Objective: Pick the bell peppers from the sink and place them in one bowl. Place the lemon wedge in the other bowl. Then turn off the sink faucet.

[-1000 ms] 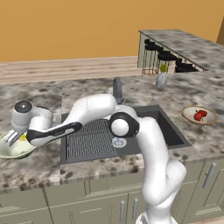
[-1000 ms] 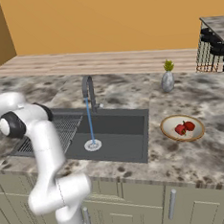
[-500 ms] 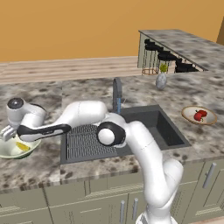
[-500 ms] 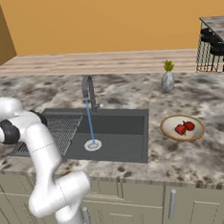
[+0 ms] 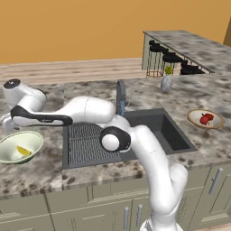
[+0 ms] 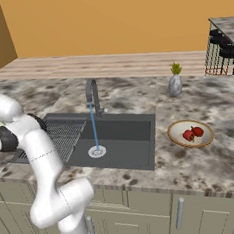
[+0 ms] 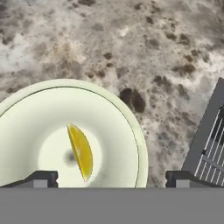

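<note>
The lemon wedge (image 7: 81, 151) is seen lying loose in the other bowl (image 7: 131, 127), lower left. The fingers (image 7: 41, 178) are spread apart, empty. Next, the sink faucet (image 6: 93, 93) handle, judged rigid, is best pushed sideways.

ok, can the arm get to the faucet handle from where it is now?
Probably yes. The gripper hangs open over the green bowl, with the lemon wedge lying free inside. The counter stretch and sink rack toward the faucet look unobstructed; the handle itself is hard to make out.
</note>
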